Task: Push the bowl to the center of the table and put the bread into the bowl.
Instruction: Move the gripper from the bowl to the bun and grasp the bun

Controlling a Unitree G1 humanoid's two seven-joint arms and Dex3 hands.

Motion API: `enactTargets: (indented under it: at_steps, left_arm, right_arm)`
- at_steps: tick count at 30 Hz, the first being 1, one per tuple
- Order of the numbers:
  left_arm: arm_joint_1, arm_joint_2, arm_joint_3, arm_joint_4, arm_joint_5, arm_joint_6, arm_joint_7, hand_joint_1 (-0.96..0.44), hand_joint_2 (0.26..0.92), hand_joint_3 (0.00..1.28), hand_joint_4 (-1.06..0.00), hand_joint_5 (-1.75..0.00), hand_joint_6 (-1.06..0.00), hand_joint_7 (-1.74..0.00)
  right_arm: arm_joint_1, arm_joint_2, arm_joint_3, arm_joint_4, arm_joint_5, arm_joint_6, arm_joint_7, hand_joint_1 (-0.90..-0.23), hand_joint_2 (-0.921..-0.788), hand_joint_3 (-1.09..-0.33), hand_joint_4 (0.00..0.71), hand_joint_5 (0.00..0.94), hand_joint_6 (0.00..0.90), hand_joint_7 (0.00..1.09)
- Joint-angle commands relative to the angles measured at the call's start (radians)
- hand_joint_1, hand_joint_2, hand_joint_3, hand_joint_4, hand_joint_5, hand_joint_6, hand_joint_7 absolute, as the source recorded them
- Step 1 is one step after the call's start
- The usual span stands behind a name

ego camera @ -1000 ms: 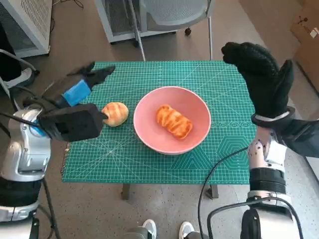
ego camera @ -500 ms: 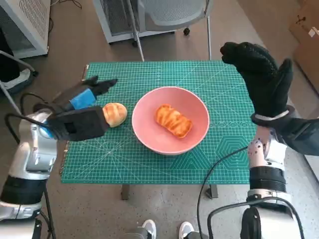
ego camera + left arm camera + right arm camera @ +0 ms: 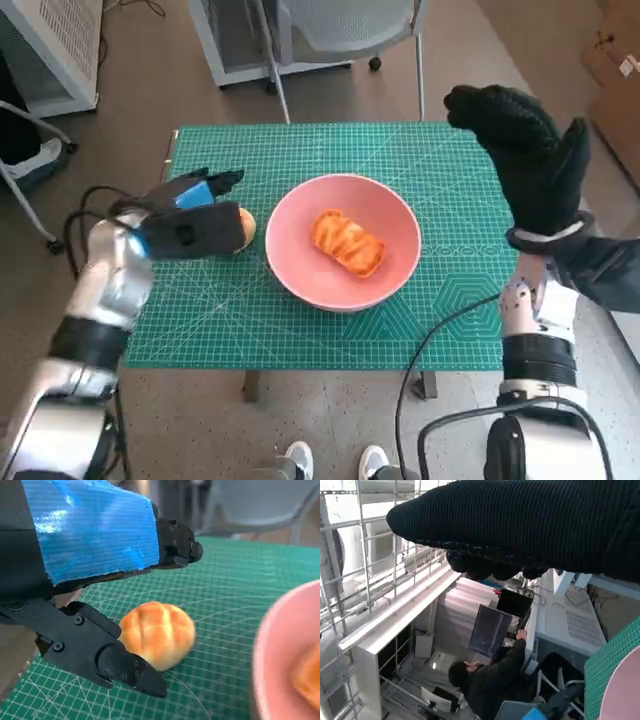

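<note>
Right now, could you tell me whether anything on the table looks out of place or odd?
Nothing is spilled or damaged. One bread already lies in the pink bowl; a round bun sits on the mat beside it, between the left hand's fingers.

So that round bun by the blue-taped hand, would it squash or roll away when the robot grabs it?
The round bun looks puffy and light, so it would probably give a little under the black fingers rather than break. Its domed shape might let it roll on the flat green mat if nudged from one side. The left hand brackets it on two sides, which should limit that.
</note>
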Motion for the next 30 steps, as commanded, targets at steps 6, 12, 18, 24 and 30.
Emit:
enactTargets:
  at_steps: [6, 12, 18, 24, 30]
  left_arm:
    - [-0.136, -0.086, -0.073, 0.297, 0.042, -0.054, 0.121, -0.37, 0.748, 0.00, -0.04, -0.01, -0.22, -0.02]
    - [-0.176, -0.116, -0.101, 0.418, 0.054, -0.049, 0.193, -0.10, 0.777, 0.01, -0.19, -0.03, -0.34, -0.04]
    - [-0.196, -0.127, -0.138, 0.474, 0.084, 0.003, 0.222, 0.26, 0.874, 0.11, -0.55, -0.96, -0.53, -0.08]
    - [-0.204, -0.119, -0.163, 0.488, 0.093, 0.008, 0.222, 0.09, 0.910, 0.11, -0.64, -1.18, -0.62, -0.92]
    - [-0.205, -0.104, -0.159, 0.470, 0.084, -0.011, 0.212, 0.01, 0.919, 0.08, -0.65, -1.12, -0.65, -1.20]
  right_arm:
    - [0.023, -0.015, 0.002, -0.018, -0.007, 0.022, -0.008, -0.659, -0.921, -0.703, 0.306, 0.001, 0.384, 0.00]
    - [0.029, -0.017, 0.004, -0.036, -0.008, 0.025, -0.012, -0.651, -0.921, -0.703, 0.307, 0.001, 0.383, 0.00]
    - [0.042, -0.018, 0.005, -0.069, -0.004, 0.033, -0.015, -0.649, -0.921, -0.702, 0.308, 0.001, 0.388, 0.00]
    - [0.046, -0.018, 0.006, -0.081, 0.000, 0.036, -0.014, -0.645, -0.921, -0.703, 0.307, 0.001, 0.398, 0.01]
    - [0.039, -0.016, 0.004, -0.070, 0.004, 0.033, -0.008, -0.643, -0.921, -0.702, 0.307, 0.001, 0.399, 0.01]
